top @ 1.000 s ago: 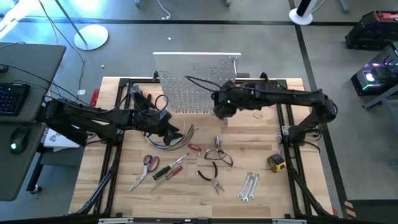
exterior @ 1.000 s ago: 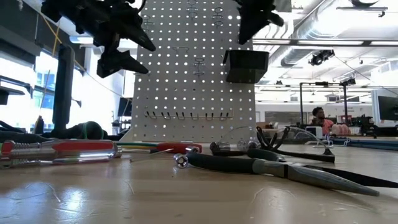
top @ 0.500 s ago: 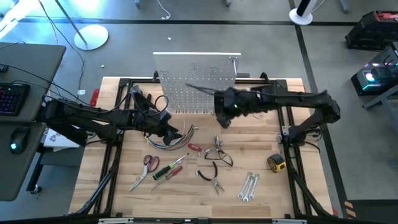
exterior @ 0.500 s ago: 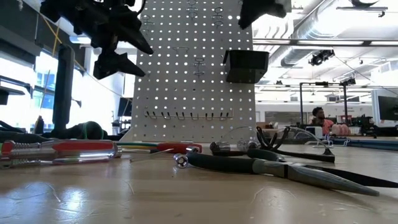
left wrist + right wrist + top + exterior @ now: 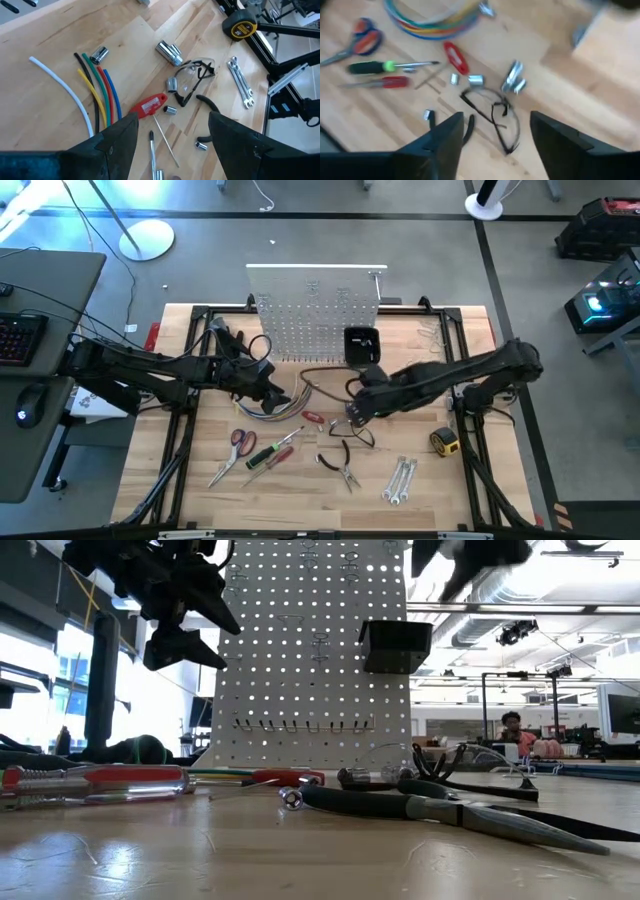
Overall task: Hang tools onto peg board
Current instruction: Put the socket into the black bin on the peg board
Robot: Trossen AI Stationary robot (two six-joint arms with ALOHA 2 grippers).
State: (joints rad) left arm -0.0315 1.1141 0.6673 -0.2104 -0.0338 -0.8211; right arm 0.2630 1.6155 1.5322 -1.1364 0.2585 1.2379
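The right hand, fingers spread and empty, hangs over the tools on the desk; earlier it was up at the peg board. The left hand, also spread, hovers over the cables.

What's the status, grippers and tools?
Right gripper open, empty, above safety glasses. Left gripper open over cable bundle. Tools loose on table; peg board unobstructed.

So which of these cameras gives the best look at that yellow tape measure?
The high view: the yellow tape measure shows whole there, lying near the table's right edge beside the wrenches. The left wrist view catches it near the picture's top edge, also whole. The low view and right wrist view do not show it.
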